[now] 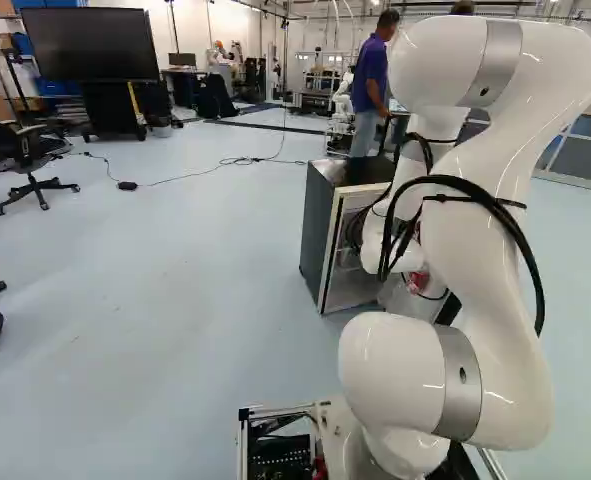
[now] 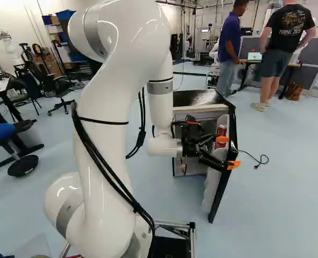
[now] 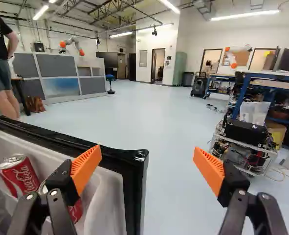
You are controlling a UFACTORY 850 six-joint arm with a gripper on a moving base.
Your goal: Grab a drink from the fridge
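While two red cans are held in the white bin of the open fridge door, one part-hidden by the black gripper, fingers spread wide, door corner seen between them, fridge cabinet nearby.

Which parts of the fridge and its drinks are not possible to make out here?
- Second can, wrist view: partly hidden behind one finger of the pincer.
- Inside of the fridge: the arm covers much of it in the left base view, and the pincer in the right base view.
- Contents of the door's lower racks: cut off by the wrist view's edge.
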